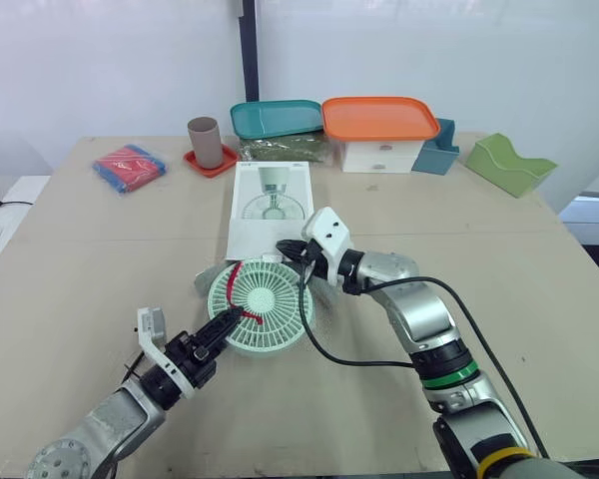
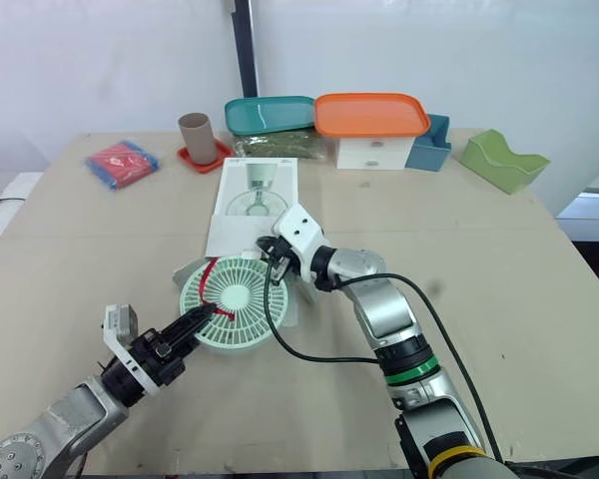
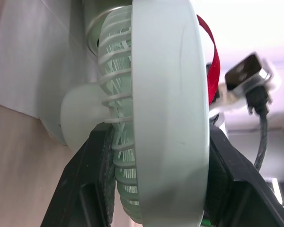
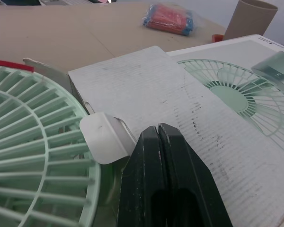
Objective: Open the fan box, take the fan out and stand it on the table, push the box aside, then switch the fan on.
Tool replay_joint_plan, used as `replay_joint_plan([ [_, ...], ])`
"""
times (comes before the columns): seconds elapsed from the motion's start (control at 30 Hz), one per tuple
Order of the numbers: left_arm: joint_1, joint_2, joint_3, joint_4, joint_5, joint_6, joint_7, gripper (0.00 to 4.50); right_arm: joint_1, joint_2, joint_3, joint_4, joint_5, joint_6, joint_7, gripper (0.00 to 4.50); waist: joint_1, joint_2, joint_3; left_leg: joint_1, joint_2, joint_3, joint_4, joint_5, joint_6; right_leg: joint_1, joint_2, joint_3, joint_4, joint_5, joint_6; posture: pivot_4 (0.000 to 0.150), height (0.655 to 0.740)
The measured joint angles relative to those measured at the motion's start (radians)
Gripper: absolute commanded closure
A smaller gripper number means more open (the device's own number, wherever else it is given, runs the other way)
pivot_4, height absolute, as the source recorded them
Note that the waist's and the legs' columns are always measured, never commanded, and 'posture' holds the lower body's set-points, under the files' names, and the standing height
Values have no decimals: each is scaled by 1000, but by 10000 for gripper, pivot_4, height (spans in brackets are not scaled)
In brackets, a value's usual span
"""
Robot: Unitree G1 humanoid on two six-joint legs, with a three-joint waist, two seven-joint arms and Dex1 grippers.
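While the wide tan surface (image 1: 499, 289) carried everything, the white fan box (image 1: 270, 205) lay flat along its middle, printed side up, with its open end toward the robot. Behind the box, along the far edge, stood a white tub with an orange lid (image 1: 377, 120), and a teal tray (image 1: 276, 118) sat just beside it on the robot's left, over a bag of green stuff (image 1: 285, 149).

The mint-green fan (image 1: 270, 299) lay at the box's open end with its round grille facing up, over the spread flaps; whether its foot was inside the box could not be told. At the far right corner sat a light green rack (image 1: 509, 163), with a smaller teal holder (image 1: 436, 150) touching the tub. Well apart on the far left lay a red and blue packet (image 1: 129, 167), and a brown cup (image 1: 205, 142) stood upright on a red coaster (image 1: 212, 164) near the tray.

The left claw (image 1: 238, 316) was clamped on the fan's rim at its near left edge, one black finger on each side of the ring in the left wrist view. The right claw (image 4: 158, 128) had its fingers pressed together, gripping nothing, their tips on the box's top face at the open end, just beside the fan's far edge.

A black cable (image 1: 319, 349) looped from the right wrist across the surface. A red strap (image 1: 232, 282) curved over the grille's left side. One small white flap (image 4: 104, 137) curled up between the box and the fan.
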Motion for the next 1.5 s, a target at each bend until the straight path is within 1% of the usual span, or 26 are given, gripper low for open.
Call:
replay_joint_plan([
  [0.13, 56, 11, -7, -42, -11, -16, 4, 27055, 0, 0, 1, 0, 0, -2, 1, 45000, 0, 0, 0, 0, 0, 0, 0, 0, 0, 0, 0, 0, 0, 0, 0, 1500, 7400],
  [0.23, 58, 31, -14, -46, -29, -14, 3, 27055, 0, 1, 4, 0, 0, -3, 1, 45000, 3, 0, 0, 0, 0, 0, 0, 0, 0, 0, 0, 0, 0, 0, 0, 1500, 7400],
  [0.37, 24, 125, -41, -29, -25, 31, -25, 27055, -2, 8, 15, 3, 0, -10, 3, 45000, 6, 0, 0, 0, 0, 0, -1, 0, 0, 0, 0, 0, 0, -1, 0, 1500, 7400],
  [0.53, 23, 164, -52, -21, -4, 40, -54, 27055, -2, 9, 15, 3, 0, -13, 3, 45000, 6, 0, 0, 1, 0, 0, -2, 0, 0, 0, 0, 0, 0, -1, -1, 1500, 7400],
  [0.6, 25, 167, -63, -20, -1, 39, -58, 17221, -2, 9, 15, 3, 0, -12, 3, 45000, 6, 0, 0, 1, 0, 0, -2, 0, 0, 0, 0, 0, 0, -1, -1, 1500, 7400],
  [0.63, 26, 172, -69, -19, 0, 40, -60, 14645, -2, 9, 15, 3, 0, -12, 2, 45000, 6, 0, 0, 1, 0, 0, -2, 0, 0, 0, 0, 0, 0, -1, -1, 1500, 7400],
  [0.73, 43, 190, -76, -15, 3, 43, -66, 3831, -2, 9, 15, 3, 0, -12, 1, 45000, 5, 0, 0, 1, 0, 1, -3, 0, 0, 0, 0, 0, 0, -1, -1, 1500, 7400],
  [0.77, 47, 199, -76, -15, 4, 43, -72, 1314, -2, 9, 15, 3, 0, -12, 1, 45000, 5, 0, 0, 1, 1, 0, -3, 0, 0, 0, 0, 0, 0, -1, -2, 1500, 7400],
  [0.8, 52, 215, -75, -16, 5, 45, -78, 492, -2, 9, 15, 3, 0, -13, 1, 45000, 5, 0, 0, 1, 1, 0, -3, 0, 0, 0, 1, 0, 0, -1, -2, 1500, 7400],
  [0.87, 66, 242, -68, -23, 14, 55, -95, 492, -2, 9, 15, 4, 0, -14, 0, 45000, 5, 0, 0, 2, 1, 1, -4, 0, 0, 0, 1, 0, 0, -2, -2, 1500, 7400],
  [1.03, 122, 358, -12, -40, 72, 82, -159, 492, -5, 9, 9, 15, 2, -28, 2, 45000, 5, 0, 0, 2, 1, 1, -5, 0, 0, 0, 1, -1, 0, -2, -3, 1500, 7400],
  [1.13, 137, 435, 41, -53, 138, 104, -240, 492, -10, 8, 0, 27, 9, -35, 8, 45000, 4, -1, 0, 2, 2, 1, -5, 0, 0, -1, 2, -1, 0, -2, -3, 1500, 7400],
  [1.17, 148, 479, 89, -64, 166, 110, -296, 492, -13, 3, -9, 34, 14, -40, 12, 45000, 4, -1, 0, 2, 3, 1, -5, 0, 0, -1, 3, -1, 0, -2, -4, 1500, 7400],
  [1.23, 150, 486, 154, -72, 172, 102, -344, 492, -16, -4, -17, 42, 21, -46, 19, 45000, 3, 1, 1, 2, 3, 2, -6, 0, 0, -1, 2, -1, 0, -3, -4, 1500, 7400],
  [1.3, 175, 521, 228, -109, 248, 88, -435, 492, -17, -14, -27, 52, 36, -56, 38, 45000, 2, -1, 2, 2, 4, 2, -7, 0, 0, -1, 4, -1, -1, -4, -5, 1500, 7400],
  [1.37, 239, 584, 277, -152, 437, 52, -570, 492, -17, -29, -34, 53, 52, -63, 61, 45000, -3, 1, 3, 2, 5, 3, -9, 0, 0, -2, 4, 0, -1, -4, -6, 1500, 7400],
  [1.4, 254, 589, 282, -157, 490, 37, -603, 492, -16, -33, -39, 53, 57, -66, 69, 45000, -4, 3, 3, 2, 5, 3, -9, 0, 0, -3, 4, 0, -2, -5, -6, 1500, 7400],
  [1.43, 282, 604, 282, -169, 639, -32, -682, 492, -13, -40, -45, 52, 67, -69, 79, 45000, -4, 3, 4, 2, 5, 3, -10, 0, 0, -3, 4, 0, -2, -5, -7, 1500, 7400],
  [1.47, 294, 616, 279, -170, 746, -92, -727, 492, -10, -45, -47, 49, 73, -71, 84, 45000, -3, 4, 4, 1, 6, 3, -11, 0, 0, -3, 5, 0, -3, -5, -7, 1500, 7400],
  [1.5, 296, 617, 278, -169, 785, -118, -742, 492, -9, -46, -47, 48, 74, -72, 87, 45000, -3, 4, 4, 1, 6, 3, -11, 0, 0, -3, 5, -1, -3, -5, -7, 1500, 7400],
])
